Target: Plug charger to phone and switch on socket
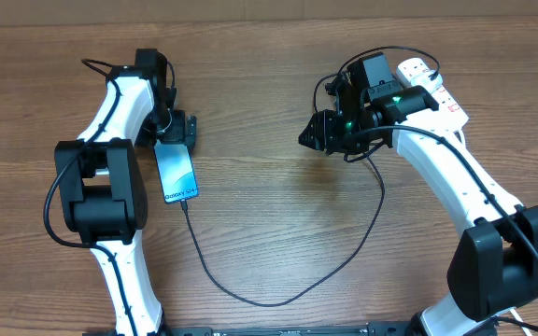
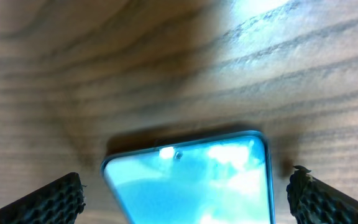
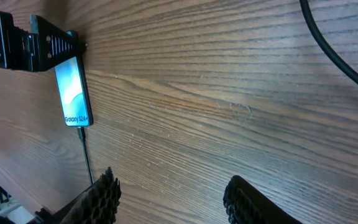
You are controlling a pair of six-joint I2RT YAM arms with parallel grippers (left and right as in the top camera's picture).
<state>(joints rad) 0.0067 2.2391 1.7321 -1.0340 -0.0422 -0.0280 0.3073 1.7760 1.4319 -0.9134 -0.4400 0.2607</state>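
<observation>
Phone [image 1: 176, 171] appears plugged into the charger [image 1: 383, 196] (left end effector [image 2: 185, 186] released, right end effector [image 3: 176, 196] parted, empty), so switch the socket [image 1: 442, 93] on with one square press.

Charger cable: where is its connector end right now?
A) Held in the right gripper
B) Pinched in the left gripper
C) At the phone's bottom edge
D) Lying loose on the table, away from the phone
C: in the right wrist view the charger cable runs straight into the bottom edge of the phone, and the right gripper is open with nothing in it.
</observation>
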